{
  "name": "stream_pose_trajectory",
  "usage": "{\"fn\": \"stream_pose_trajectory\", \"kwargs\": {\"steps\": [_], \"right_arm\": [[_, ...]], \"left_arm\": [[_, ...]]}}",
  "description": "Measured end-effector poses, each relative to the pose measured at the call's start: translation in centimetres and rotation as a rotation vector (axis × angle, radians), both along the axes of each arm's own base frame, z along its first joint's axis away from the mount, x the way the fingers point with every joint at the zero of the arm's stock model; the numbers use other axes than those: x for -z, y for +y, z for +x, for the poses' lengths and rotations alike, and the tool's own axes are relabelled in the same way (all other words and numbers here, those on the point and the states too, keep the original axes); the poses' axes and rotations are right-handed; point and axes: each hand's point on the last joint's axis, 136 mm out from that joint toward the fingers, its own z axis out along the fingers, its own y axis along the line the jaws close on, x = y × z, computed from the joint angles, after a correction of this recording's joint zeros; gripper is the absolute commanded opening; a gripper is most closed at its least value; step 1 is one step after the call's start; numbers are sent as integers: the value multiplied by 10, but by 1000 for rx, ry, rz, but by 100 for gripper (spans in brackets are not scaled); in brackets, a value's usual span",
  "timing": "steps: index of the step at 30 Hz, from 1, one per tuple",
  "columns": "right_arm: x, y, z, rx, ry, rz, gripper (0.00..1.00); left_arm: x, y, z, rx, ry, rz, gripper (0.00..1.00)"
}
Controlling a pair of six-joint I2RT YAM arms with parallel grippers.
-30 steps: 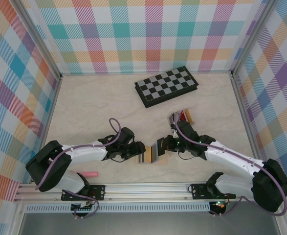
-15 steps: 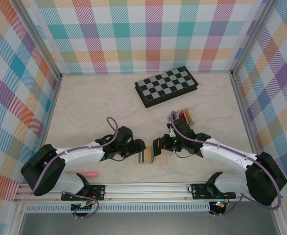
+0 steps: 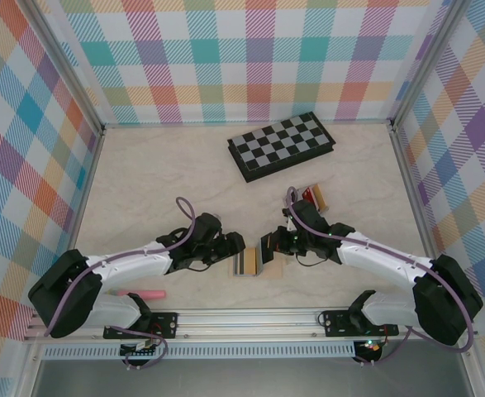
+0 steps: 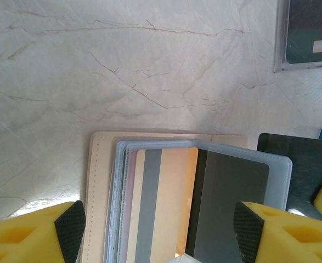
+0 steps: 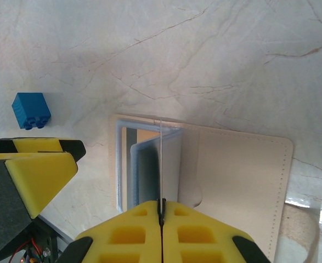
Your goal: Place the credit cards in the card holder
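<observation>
Seen from above, the left gripper (image 3: 234, 251) has been opened wider over the past second beside the card holder (image 3: 254, 265), which lies unfolded at the near middle of the table (image 3: 159, 182). The right gripper (image 3: 268, 246) has been kept pinched at the holder's right side. A black card is still held there, beside the pockets. More credit cards (image 3: 312, 195) are left farther right, near a chessboard (image 3: 282, 145). The pale marbled surface is enclosed by plaid walls (image 3: 225, 58).

From the left wrist, yellow fingers (image 4: 23, 235) are seen spread wide, empty, over pockets holding a striped card (image 4: 161, 208) and a dark card (image 4: 226, 208).

From the right wrist, the jaws are seen shut on a thin black card (image 5: 161, 159), with a blue block (image 5: 30, 109) lying to the left.
</observation>
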Motion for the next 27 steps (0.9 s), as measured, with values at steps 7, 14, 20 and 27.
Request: {"fn": "stream_pose_trajectory", "kwargs": {"steps": [7, 14, 20, 27], "right_arm": [[0, 2, -1, -5, 7, 8, 6], [3, 5, -2, -18, 23, 16, 6], [4, 7, -2, -21, 25, 18, 6], [9, 0, -1, 1, 27, -18, 6]], "left_arm": [[-4, 1, 2, -7, -14, -4, 74], [-5, 1, 2, -7, -18, -7, 75], [-7, 1, 2, -7, -21, -10, 75], [-10, 1, 2, -7, -28, -17, 75]]}}
